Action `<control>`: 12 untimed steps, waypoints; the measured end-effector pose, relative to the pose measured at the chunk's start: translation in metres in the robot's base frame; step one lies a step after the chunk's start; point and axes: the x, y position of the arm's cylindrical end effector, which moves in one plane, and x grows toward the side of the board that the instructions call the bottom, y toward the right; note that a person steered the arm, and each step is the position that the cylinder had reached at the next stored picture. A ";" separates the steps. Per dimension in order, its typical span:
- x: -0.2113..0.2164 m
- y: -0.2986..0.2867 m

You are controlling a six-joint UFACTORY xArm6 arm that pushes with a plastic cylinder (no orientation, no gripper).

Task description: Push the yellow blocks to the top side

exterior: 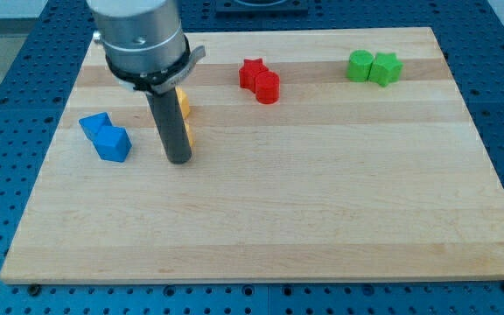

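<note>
step: yellow blocks [184, 114] are being pushed up | place: they are seen in the counter's [322, 210] upper left, mostly hidden behind my tip [178, 160] | fingers: none are fitted, so no state can be told | next: a gentle push toward the view's top is needed
</note>
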 end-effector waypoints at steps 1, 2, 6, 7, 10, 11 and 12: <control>-0.029 0.001; -0.055 0.000; -0.127 -0.011; -0.131 -0.015; -0.012 0.012; -0.035 -0.021; -0.057 -0.039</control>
